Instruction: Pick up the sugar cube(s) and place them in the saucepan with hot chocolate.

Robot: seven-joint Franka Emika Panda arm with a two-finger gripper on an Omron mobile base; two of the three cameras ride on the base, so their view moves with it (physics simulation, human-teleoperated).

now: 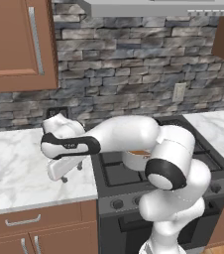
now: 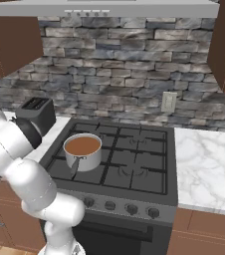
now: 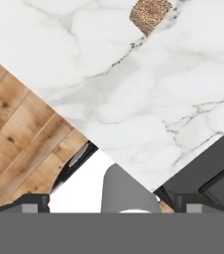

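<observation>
In the left base view, the white arm reached toward nine o'clock, over the white marble counter [image 1: 15,168] beside the black gas stove [image 1: 183,149]. The two-finger gripper [image 1: 64,177] hung low over the counter near its front edge, with nothing visible between its fingers. A sliver of the small shiny steel saucepan with hot chocolate [image 1: 134,158] showed behind the forearm, on the stove. How far the jaws stood apart could not be read here.

In the right base view, the saucepan [image 2: 83,151] sat on the front-left burner, brown liquid level inside, its long dark handle pointing toward six o'clock. A black two-slot toaster [image 2: 36,113] stood at ten o'clock from the pan, against the stone wall.

In the hand view, the tiny brownish-orange speckled sugar cube [image 3: 150,14] lay on the marble at twelve o'clock, well apart from the dark finger tips [image 3: 34,203] at the bottom corners. Those tips sat wide apart, so the gripper looked spread and empty.

The step in hand seemed to be the approach to the first cube. The next move likely called for travelling toward the cube, centring it between the fingers, then descending.
</observation>
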